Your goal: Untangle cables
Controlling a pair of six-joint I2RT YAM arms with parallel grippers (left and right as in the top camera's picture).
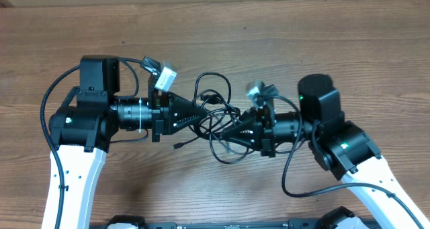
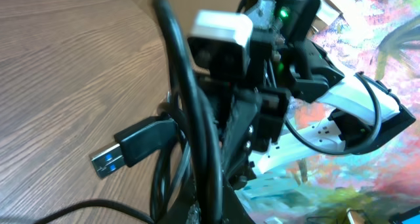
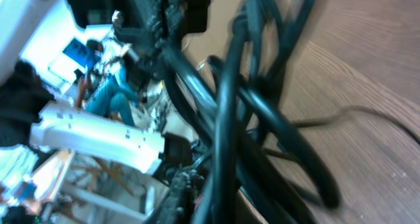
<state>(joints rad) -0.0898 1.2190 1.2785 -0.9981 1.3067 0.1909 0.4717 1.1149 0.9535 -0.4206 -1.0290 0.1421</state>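
Left gripper, right gripper pinch knotted black cables.

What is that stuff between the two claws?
A tangle of thin black cables fills the gap; the left claw and right claw both reach into it. The overhead view shows this.

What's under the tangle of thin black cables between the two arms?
Brown wooden table shows through the thin black cables' loops. The left fingers and right fingers hold the knot above the table.
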